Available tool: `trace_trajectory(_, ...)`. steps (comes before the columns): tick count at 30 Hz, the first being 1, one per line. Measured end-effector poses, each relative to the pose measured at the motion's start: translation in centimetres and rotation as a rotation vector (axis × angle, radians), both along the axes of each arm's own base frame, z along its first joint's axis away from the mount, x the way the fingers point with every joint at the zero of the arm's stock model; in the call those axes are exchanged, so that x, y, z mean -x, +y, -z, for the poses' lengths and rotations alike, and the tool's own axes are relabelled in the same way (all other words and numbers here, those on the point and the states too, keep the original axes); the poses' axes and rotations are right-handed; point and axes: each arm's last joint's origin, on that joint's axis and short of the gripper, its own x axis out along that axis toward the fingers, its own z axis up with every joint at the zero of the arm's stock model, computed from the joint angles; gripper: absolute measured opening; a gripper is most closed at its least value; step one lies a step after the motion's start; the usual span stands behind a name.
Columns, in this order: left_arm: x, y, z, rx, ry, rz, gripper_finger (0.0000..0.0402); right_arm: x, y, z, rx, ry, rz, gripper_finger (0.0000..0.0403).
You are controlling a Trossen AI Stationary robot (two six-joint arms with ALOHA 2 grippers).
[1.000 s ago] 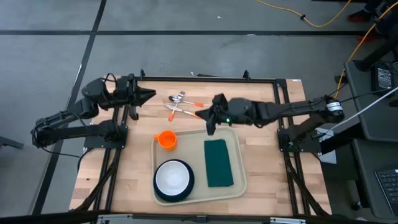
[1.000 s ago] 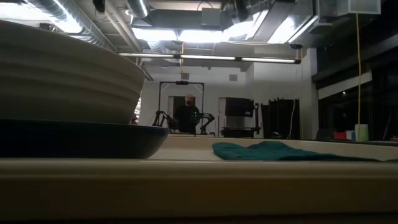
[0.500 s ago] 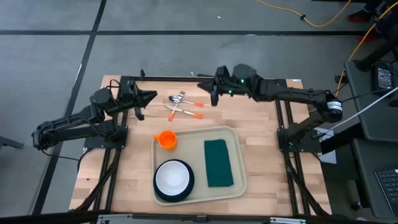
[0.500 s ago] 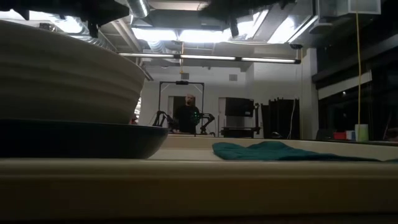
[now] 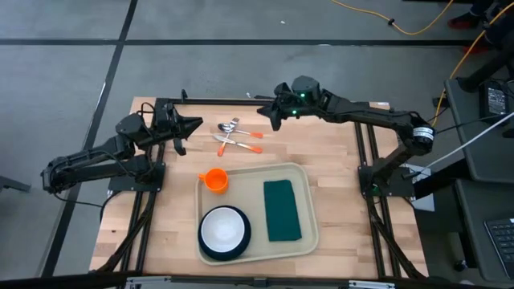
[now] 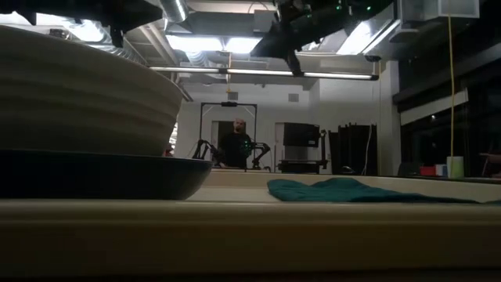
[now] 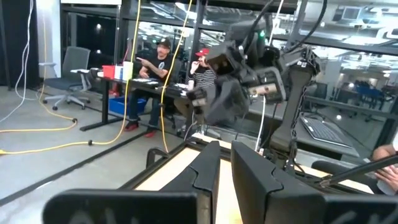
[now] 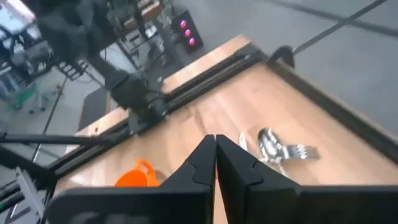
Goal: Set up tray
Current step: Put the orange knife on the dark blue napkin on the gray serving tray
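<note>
high view, tray [image 5: 309, 229], right end effector [image 5: 271, 119] closed

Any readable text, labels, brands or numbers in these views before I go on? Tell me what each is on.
None can be read.
Tray, bowl, napkin, orange cup: no markings visible.
Box with pink lights beyond the table: no readable label.
Keyboard at right: too small to read.

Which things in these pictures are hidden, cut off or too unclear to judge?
- Low view: the bowl and plate fill the picture's left and hide the table behind them; the orange cup and cutlery do not show.
- High view: the cutlery is small, but its three pieces can be counted.
- Right wrist view: the right gripper hides part of the orange cup; the tray is out of frame.
</note>
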Motion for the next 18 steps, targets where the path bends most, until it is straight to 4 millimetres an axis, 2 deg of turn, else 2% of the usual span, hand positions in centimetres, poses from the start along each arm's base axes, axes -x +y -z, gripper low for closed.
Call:
trace_trajectory(7,0.1,0.2,0.0,0.006,-0.002,-0.082,0.0033,-1.3,-0.3,2.0,-0.014,0.030,-0.061,0.0020)
trace_trajectory(11,0.2,0.3,0.0,0.004,-0.001,-0.120,0.0033,-1.9,-0.1,2.1,0.029,-0.013,-0.162,0.0020)
trace_trajectory(18,0.2,0.4,0.0,-0.045,0.024,-0.141,0.0033,-2.2,-0.2,2.6,0.024,-0.001,-0.161,0.0021)
